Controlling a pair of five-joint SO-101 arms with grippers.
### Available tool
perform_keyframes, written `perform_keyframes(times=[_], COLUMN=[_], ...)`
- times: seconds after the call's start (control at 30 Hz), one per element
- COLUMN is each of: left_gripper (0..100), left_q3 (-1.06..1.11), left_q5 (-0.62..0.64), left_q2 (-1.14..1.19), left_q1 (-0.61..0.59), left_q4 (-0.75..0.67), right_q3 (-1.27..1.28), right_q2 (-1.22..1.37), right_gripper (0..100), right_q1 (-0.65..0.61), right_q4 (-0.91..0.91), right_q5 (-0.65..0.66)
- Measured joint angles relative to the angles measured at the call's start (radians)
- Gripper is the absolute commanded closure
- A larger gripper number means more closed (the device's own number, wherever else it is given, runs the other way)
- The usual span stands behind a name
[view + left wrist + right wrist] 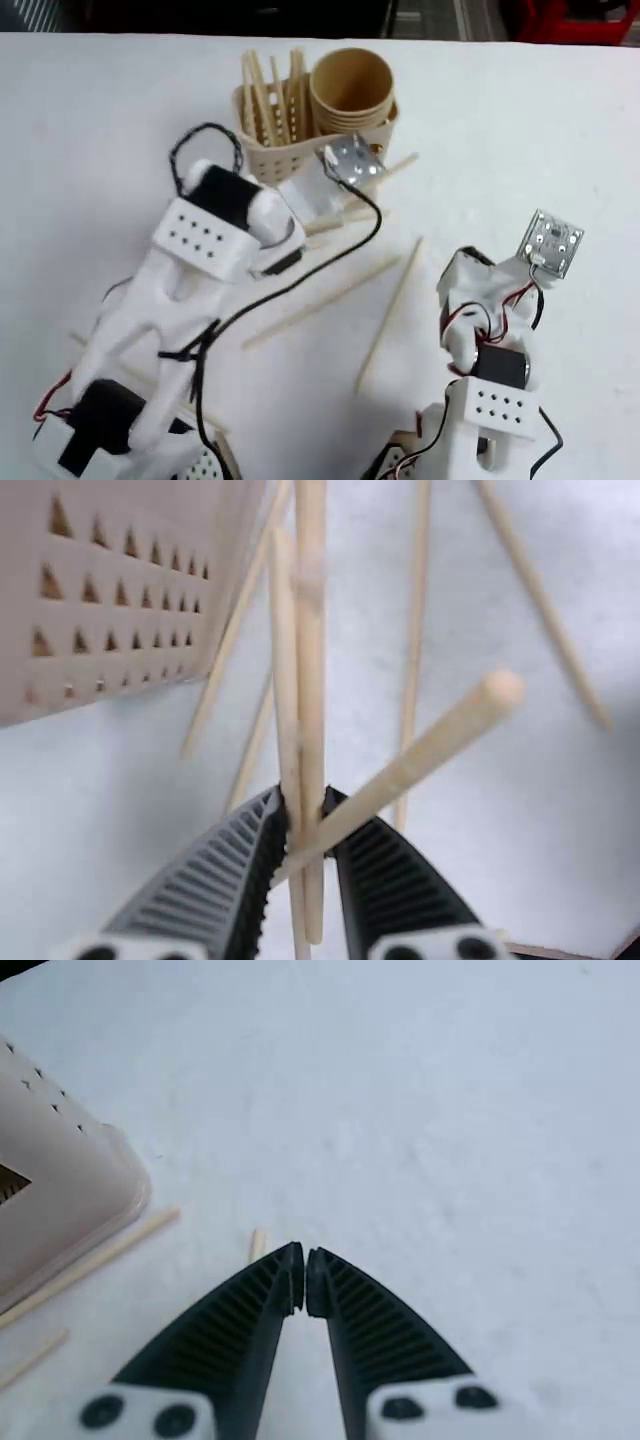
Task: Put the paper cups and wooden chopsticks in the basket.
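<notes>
Nearest, left hand (305, 805) clamped on chopsticks (311, 630), basket (110, 590) just beside; right hand (304, 1272) pressed together above table (450, 1110).

You see basket (262, 160): beige plastic, wall patterned with rows of small triangular holes. Paper cups (352, 85): tan brown, same tone inside. Chopsticks (390, 312): pale bare wood. Table (520, 130): plain white. Left gripper (303, 800), right gripper (304, 1260): black ribbed fingers, white bases. Left arm (190, 260), right arm (495, 405): white shells dotted with dark holes, black motors, black and red wires.
</notes>
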Motion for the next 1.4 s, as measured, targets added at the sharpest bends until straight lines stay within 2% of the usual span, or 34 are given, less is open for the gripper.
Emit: perform_keyframes(times=[0.13,0.33,0.67,1.2,1.4], left_gripper=[98,98,98,98,98], left_q3=[-0.166,-0.388,-0.572,-0.598,-0.499], left_q5=[0.029,0.086,0.198,0.252,0.252], left_q2=[-0.006,-0.006,-0.008,-0.008,0.048], left_q1=[-0.003,-0.005,-0.005,-0.005,-0.063], left_q4=[0.068,0.081,-0.057,-0.493,-0.680], right_q3=[0.000,0.000,0.000,0.000,0.000], right_q2=[0.000,0.000,0.000,0.000,0.000], right_gripper=[98.1,98.1,98.1,98.1,98.1], right_q1=[0.000,0.000,0.000,0.000,0.000], right_q4=[0.000,0.000,0.000,0.000,0.000], right_q5=[0.000,0.000,0.000,0.000,0.000])
